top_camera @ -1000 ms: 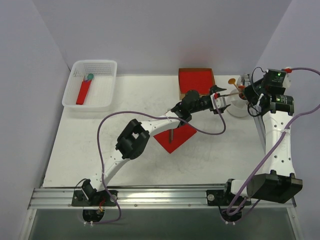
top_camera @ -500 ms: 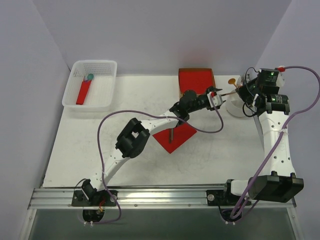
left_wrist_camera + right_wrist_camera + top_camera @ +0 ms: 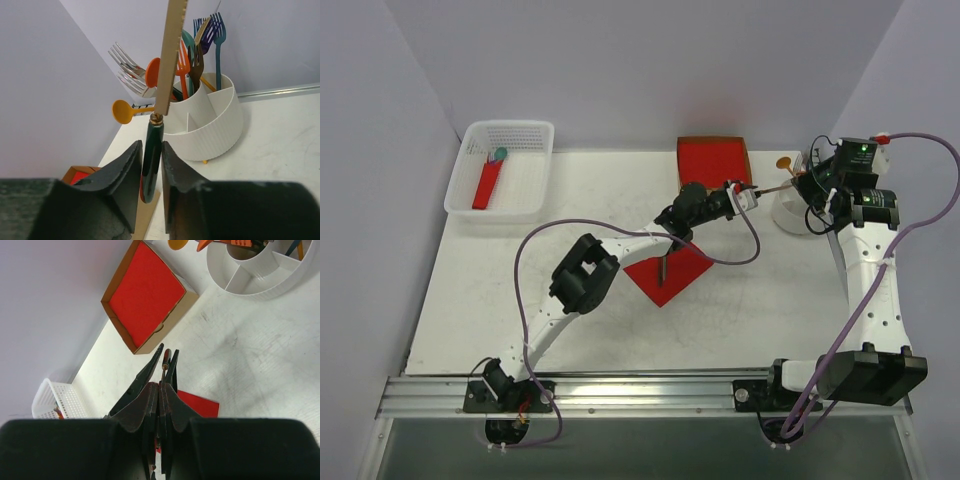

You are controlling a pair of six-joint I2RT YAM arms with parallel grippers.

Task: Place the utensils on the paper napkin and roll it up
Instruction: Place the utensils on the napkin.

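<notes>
Pinching the dark handle of a knife (image 3: 170,60) between narrowed fingers, the left claw (image 3: 151,150) hangs above the tabletop (image 3: 520,290) near a white cutlery holder (image 3: 210,125). The right claw (image 3: 802,183) is closed tight on the blade end of the same knife. The red paper napkin (image 3: 685,265) lies flat near the middle of the tabletop, with one dark utensil (image 3: 662,268) resting on it.

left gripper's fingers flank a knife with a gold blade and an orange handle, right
Not orange: the knife has a dark green handle, as the left wrist view shows. The left gripper does flank it, and the blade is gold.
</notes>
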